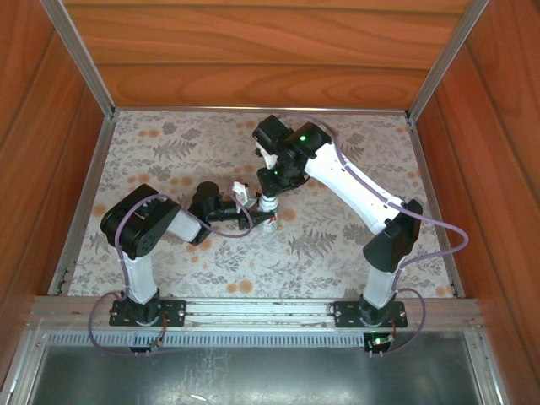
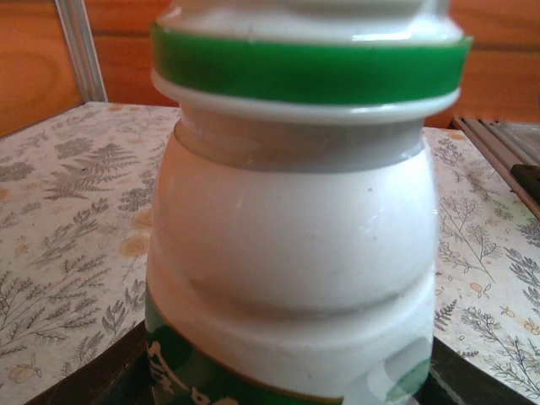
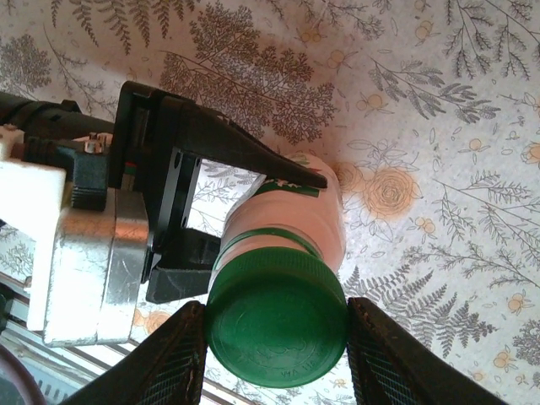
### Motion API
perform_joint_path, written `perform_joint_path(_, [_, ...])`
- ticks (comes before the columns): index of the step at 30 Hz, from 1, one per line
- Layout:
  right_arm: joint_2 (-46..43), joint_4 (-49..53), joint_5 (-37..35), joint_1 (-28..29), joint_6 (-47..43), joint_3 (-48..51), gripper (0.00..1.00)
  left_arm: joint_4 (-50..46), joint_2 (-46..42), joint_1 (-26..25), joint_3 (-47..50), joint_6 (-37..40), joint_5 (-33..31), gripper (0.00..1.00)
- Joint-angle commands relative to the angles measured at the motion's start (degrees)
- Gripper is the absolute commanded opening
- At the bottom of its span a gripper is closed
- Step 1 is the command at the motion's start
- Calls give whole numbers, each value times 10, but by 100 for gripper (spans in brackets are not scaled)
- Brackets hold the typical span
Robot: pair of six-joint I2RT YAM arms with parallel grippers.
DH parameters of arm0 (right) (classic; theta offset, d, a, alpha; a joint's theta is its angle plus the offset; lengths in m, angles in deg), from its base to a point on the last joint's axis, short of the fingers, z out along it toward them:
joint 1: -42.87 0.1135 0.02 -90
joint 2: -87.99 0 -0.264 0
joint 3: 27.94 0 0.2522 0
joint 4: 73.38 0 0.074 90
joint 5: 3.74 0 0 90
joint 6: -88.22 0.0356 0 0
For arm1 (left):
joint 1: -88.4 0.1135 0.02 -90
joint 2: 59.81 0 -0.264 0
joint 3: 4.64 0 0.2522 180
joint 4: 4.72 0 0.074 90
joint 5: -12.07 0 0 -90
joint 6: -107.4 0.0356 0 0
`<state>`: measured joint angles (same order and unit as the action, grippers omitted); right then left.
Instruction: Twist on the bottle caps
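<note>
A white bottle (image 1: 268, 205) with a green-printed label stands upright near the middle of the table. My left gripper (image 1: 256, 216) reaches in from the left and is shut on the bottle's lower body (image 2: 295, 228); its dark fingers (image 3: 253, 152) show on both sides of the bottle (image 3: 291, 224). A green ring (image 2: 308, 67) circles the bottle's neck. My right gripper (image 1: 272, 187) comes down from above. In its wrist view the dark green cap (image 3: 277, 316) sits on the bottle's mouth, and the right gripper (image 3: 277, 337) is shut on the cap's two sides.
The table (image 1: 169, 152) has a fern-and-flower cover. Wooden walls (image 1: 253, 51) close it in at the back and both sides, with metal posts at the corners. A metal rail (image 1: 253, 310) runs along the near edge where the arm bases are bolted.
</note>
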<state>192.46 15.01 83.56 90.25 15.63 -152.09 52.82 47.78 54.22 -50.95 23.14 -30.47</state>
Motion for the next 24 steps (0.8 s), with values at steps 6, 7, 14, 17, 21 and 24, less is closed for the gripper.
perform_joint_path(6, [15, 25, 5, 10, -16, -12, 48, -3, 16, 2, -3, 3, 9, 55])
perform_joint_path(7, [16, 27, 6, 11, -17, -12, 48, -4, 16, 2, -4, 3, 9, 55])
perform_joint_path(14, [35, 45, 0, 15, -26, -38, 48, -3, 16, 1, -4, 3, 11, 55])
perform_joint_path(17, [48, 57, -10, 18, -31, -55, 48, -4, 17, 2, -4, 4, 11, 55])
perform_joint_path(21, [61, 72, -20, 24, -32, -72, 48, -3, 16, 2, -4, 3, 11, 55])
perform_joint_path(24, [66, 83, -36, 28, -32, -81, 48, -4, 16, 2, -3, 5, 11, 55])
